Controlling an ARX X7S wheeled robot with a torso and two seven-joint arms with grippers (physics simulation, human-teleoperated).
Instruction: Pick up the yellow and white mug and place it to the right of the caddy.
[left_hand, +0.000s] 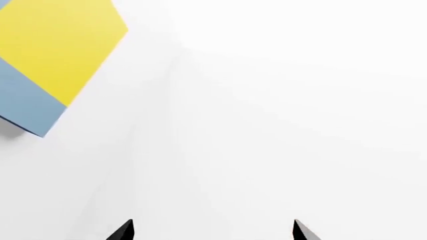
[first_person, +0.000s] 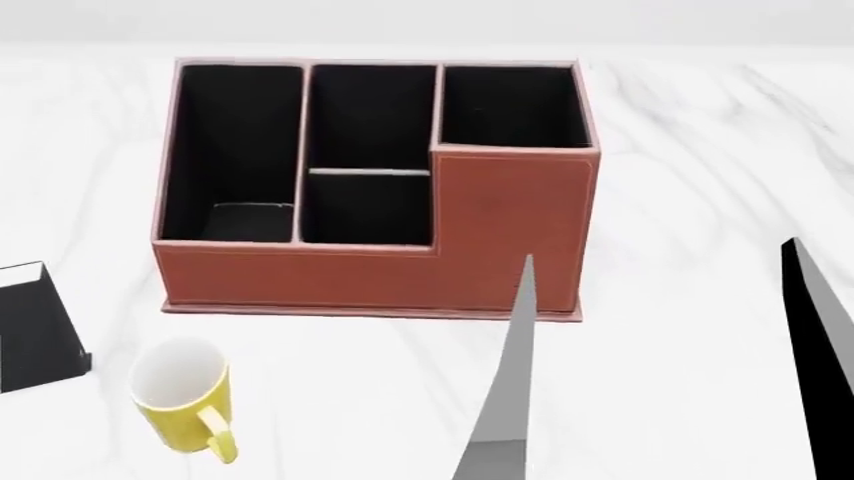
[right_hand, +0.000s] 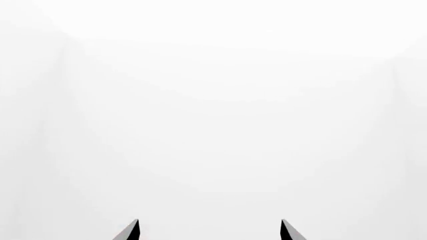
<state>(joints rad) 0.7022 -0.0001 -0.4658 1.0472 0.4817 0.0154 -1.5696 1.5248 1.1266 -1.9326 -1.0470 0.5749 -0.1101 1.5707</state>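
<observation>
In the left wrist view, the left pincer (left_hand: 212, 231) is open, its two tips apart over white, with one yellow and blue box (left_hand: 47, 55) nearby.

In the head view, the right pincer (first_person: 667, 370) shows two fingers spread wide. One yellow and white mug (first_person: 183, 395) stands upright on the table (first_person: 694, 150), in front of the one caddy (first_person: 380, 185) near its left end, not touching. One black book (first_person: 34, 330) is just left of the mug.

The right wrist view shows two tips apart, holding nothing.

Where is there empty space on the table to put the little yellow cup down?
Bare marble lies right of the caddy, out to the table's right edge, behind the right end effector. Another patch lies between the caddy's front and the mug. The front left is crowded: mug and black book close together.
</observation>
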